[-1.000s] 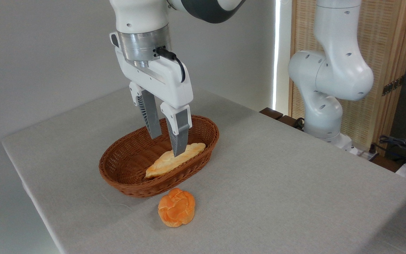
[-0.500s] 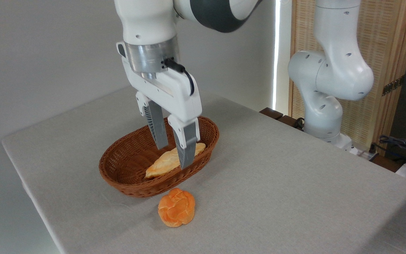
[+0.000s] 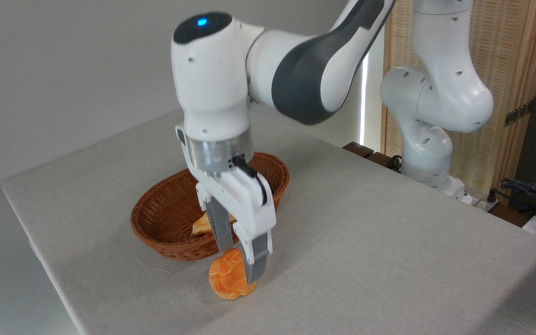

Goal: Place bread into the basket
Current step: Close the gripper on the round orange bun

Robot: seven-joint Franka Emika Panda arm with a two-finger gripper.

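The bread, a small orange-golden knotted bun (image 3: 224,280), lies on the grey table just in front of the brown wicker basket (image 3: 152,218), outside it. My gripper (image 3: 240,265) has come down over the bun and stands open: the near finger (image 3: 257,260) covers the bun's right side, and the far finger passes behind its top. I cannot tell whether the fingers touch the bun. A pale yellow long loaf (image 3: 200,226) lies in the basket, mostly hidden behind my gripper.
The table's left edge (image 3: 40,256) runs close to the basket and the bun. The arm's white base column (image 3: 428,116) rises past the table's far right edge, with cables (image 3: 528,190) beside it. Bare grey tabletop (image 3: 365,242) stretches to the right.
The gripper moved from above the basket forward and down to the bun in front of it, staying open. The bun, the basket and the loaf have not moved.
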